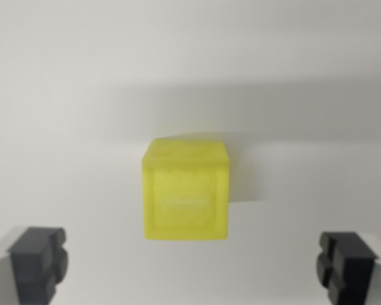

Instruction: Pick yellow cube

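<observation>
1. Yellow cube (186, 190): one item, translucent yellow, standing square on a plain white surface (63, 95). It sits near the centre of the wrist view, slightly low. Its facing side carries a faint round embossed mark with lettering too blurred to read. A soft shadow falls behind it and toward the wrist view's right.

2. Gripper (193, 267): two dark fingertips show at the bottom corners, one at the wrist view's left (38, 264) and one at the wrist view's right (348, 264). The jaws are spread wide, well clear of the cube on both sides, and hold nothing.

3. Step in hand, as judged: approach and alignment before the grasp. The cube lies roughly midway between the fingertips and ahead of them, not yet between them.

4. Doing it well, as judged: advance straight toward the cube, keep it centred in the gap, and keep the pads parallel to its two side faces. Close only once the fingertips flank the sides, so that one pad does not push the cube askew.

5. Surroundings: nothing but the bare white surface and shadow is visible.

6. Obstructions: none seen; the path to the cube appears free.
</observation>
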